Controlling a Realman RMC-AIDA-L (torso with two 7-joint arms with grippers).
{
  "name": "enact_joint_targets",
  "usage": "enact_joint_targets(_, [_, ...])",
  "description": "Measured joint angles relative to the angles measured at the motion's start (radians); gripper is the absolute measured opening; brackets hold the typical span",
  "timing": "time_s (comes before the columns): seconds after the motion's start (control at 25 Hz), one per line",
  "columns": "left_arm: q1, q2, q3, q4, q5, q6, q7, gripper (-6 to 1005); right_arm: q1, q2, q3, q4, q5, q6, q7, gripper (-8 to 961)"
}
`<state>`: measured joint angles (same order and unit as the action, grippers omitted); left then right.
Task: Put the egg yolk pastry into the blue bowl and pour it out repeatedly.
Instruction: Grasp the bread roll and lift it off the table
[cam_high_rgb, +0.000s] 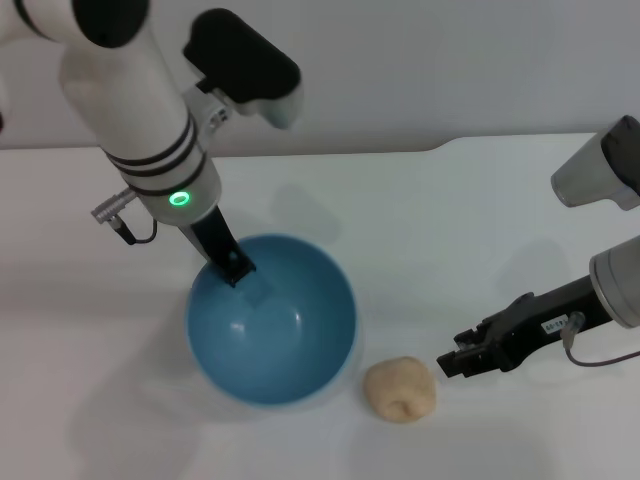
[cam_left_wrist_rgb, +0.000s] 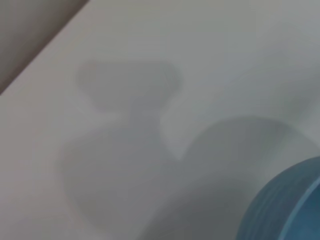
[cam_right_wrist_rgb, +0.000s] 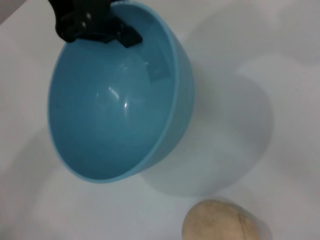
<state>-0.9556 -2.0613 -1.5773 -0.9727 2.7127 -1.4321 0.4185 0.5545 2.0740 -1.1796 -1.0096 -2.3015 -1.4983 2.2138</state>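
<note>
The egg yolk pastry (cam_high_rgb: 399, 388) lies on the table, just beside the blue bowl (cam_high_rgb: 271, 318). The right gripper (cam_high_rgb: 450, 362), slightly parted and holding nothing, is nearest. The left gripper (cam_high_rgb: 237, 268) clamps the bowl's rim.

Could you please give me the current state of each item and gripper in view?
Bowl: empty, tilted, rim held by the left gripper.
Pastry: on the table, outside the bowl, untouched.
Left gripper: shut on the bowl's far rim.
Right gripper: beside the pastry, holding nothing.
</note>
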Motion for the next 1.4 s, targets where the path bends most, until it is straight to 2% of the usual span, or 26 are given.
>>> enact_joint_targets(0.16, [-0.017,0.0,0.082,-0.01,0.005,-0.023,-0.011,2,-0.001,0.0,-0.009,0.02,0.001,0.015,0.0,407])
enact_joint_targets(0.28, [-0.031,-0.001,0.13,-0.003,0.008,-0.033,-0.02,2,-0.007,0.002,-0.092,0.048,0.007,0.084,0.009,407])
enact_joint_targets(0.6, [-0.021,-0.003,0.13,-0.004,0.009,-0.041,-0.023,3,-0.004,0.005,-0.228,0.083,0.019,0.21,0.062,408])
enact_joint_targets(0.8, [-0.003,-0.004,0.134,-0.012,0.006,-0.048,-0.024,2,0.007,0.006,-0.311,0.119,0.102,0.311,0.067,407])
enact_joint_targets(1.04, [-0.002,-0.005,0.13,-0.014,0.002,-0.053,-0.024,2,0.047,0.005,-0.348,0.214,0.148,0.36,0.072,407])
enact_joint_targets(1.4, [-0.002,-0.007,0.135,-0.015,0.002,-0.057,-0.024,3,0.041,0.006,-0.389,0.241,0.169,0.416,0.076,386])
